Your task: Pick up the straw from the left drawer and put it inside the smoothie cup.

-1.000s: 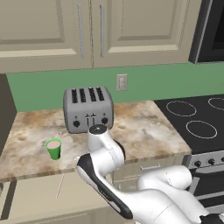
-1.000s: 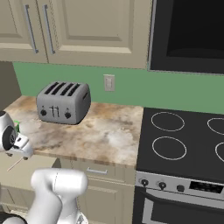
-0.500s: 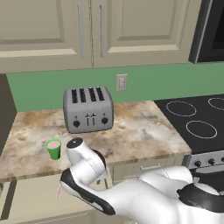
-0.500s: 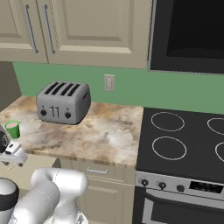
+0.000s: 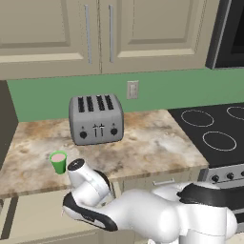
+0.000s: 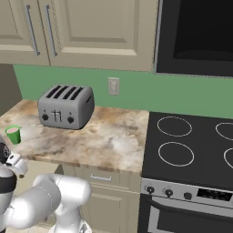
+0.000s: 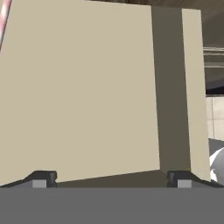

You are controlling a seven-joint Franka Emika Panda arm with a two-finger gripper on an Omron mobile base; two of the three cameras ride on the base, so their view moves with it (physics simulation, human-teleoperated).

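Hand view shows a sliver of the pink straw (image 7: pixel 3 19) at the top left edge, on the beige floor of the left drawer (image 7: pixel 87 87). Its side wall runs down the right. The claw (image 7: pixel 111 178) is wide apart and holds nothing. The smoothie cup (image 5: pixel 58 162) stands on the bench (image 5: pixel 143 143) near its front edge, beside the toaster (image 5: pixel 96 119).

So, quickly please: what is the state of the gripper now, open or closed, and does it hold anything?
Gripper: open, jaws wide apart, holding nothing; it faces the beige floor of the drawer.
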